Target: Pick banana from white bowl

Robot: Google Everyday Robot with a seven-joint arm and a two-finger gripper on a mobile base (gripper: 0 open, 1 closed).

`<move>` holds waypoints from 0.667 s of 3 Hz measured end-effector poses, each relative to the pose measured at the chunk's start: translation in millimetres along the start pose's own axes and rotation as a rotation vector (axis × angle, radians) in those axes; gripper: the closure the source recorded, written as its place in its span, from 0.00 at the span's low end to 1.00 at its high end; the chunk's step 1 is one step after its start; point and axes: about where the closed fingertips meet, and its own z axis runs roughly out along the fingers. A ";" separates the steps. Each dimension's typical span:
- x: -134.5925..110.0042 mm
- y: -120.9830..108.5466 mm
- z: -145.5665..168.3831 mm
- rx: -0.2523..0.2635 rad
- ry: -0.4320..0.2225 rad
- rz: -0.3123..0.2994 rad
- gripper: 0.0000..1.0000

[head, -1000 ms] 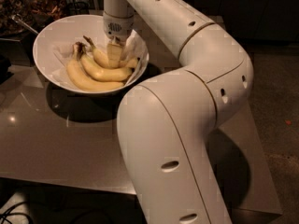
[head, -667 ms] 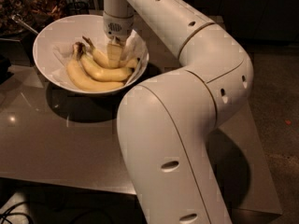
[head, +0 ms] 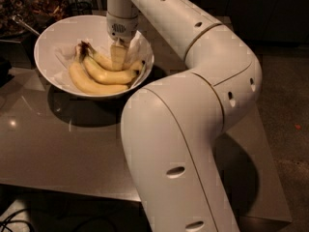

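- Your claw (head: 118, 57) hangs low inside the wide glossy white bowl (head: 53, 33) on the grey counter (head: 58, 144), unmoved since a second ago.
- Spread or pinching: can't tell.
- Pale-yellow single banana (head: 102, 61) lies under it, unlifted.

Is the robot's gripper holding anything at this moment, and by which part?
It cannot be told. The gripper is down at the pale-yellow bananas in the wide glossy white bowl, but no grasp shows.

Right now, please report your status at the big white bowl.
Gripper low inside glossy round white bowl, over rearmost pale-yellow banana. Banana not lifted. Two other bananas alongside.
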 end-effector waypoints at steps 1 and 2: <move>0.0 0.0 -0.1 0.000 0.000 0.000 1.00; 0.0 0.0 -0.1 0.000 0.000 0.000 1.00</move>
